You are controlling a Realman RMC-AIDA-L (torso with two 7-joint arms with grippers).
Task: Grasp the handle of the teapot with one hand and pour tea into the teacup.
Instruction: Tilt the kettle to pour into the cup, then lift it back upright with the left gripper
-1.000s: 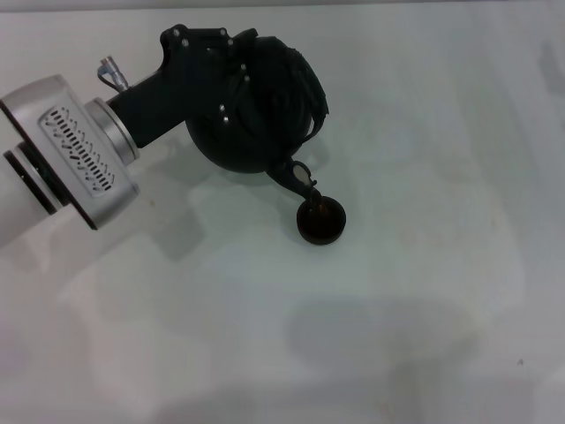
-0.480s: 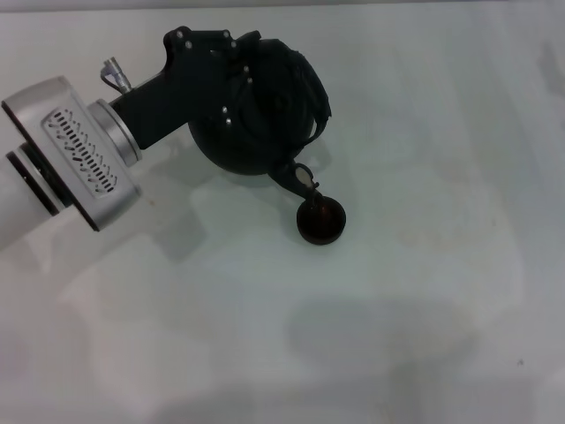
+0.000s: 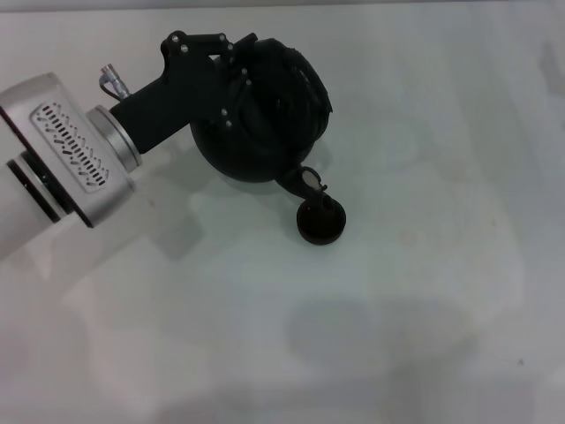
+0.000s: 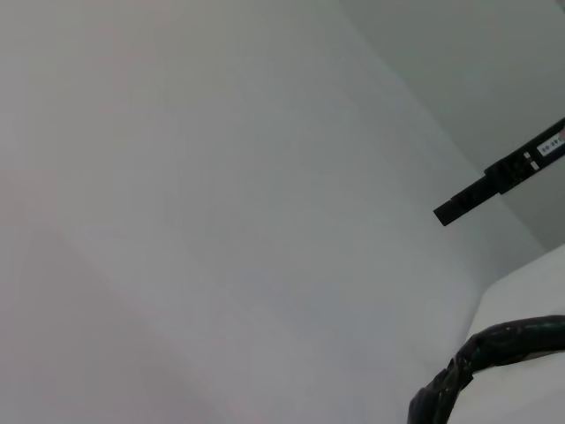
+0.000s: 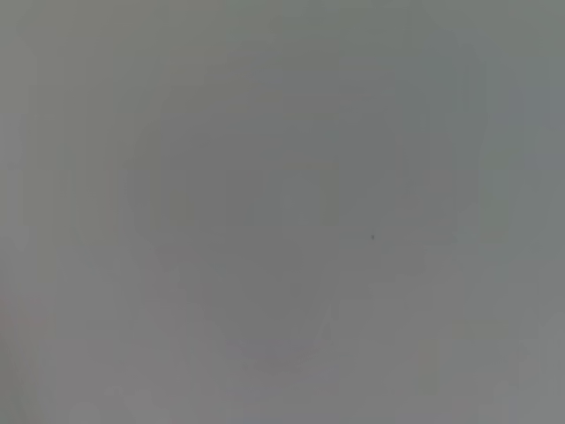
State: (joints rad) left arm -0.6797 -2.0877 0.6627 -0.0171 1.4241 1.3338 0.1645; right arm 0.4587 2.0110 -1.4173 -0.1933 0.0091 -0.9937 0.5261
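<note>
In the head view, the teapot [image 3: 265,132] is being held tilted in the upper middle of the frame, above the pale surface [image 3: 424,291]. Its spout [image 3: 305,181] is being pointed down and toward the lower right, directly over the teacup [image 3: 320,221]. The teacup is being left standing on the surface just below the spout, slightly right of the frame's centre; the spout tip is seen overlapping the cup's rim, though whether the two are touching cannot be told.

The left tool [image 3: 231,81] is being reached in from the left edge of the frame, its silver wrist housing lying at the left and its black body being laid across the top of the teapot. It is being kept closed on the handle [image 3: 305,75], which is seen as a dark arch along the pot's upper right side.

In the left wrist view, a rough dark curved piece, apparently the handle [image 4: 494,349], is being shown at the lower right corner.

The right tool is not being shown in any view; only a blank grey field is being given by the right wrist view.
</note>
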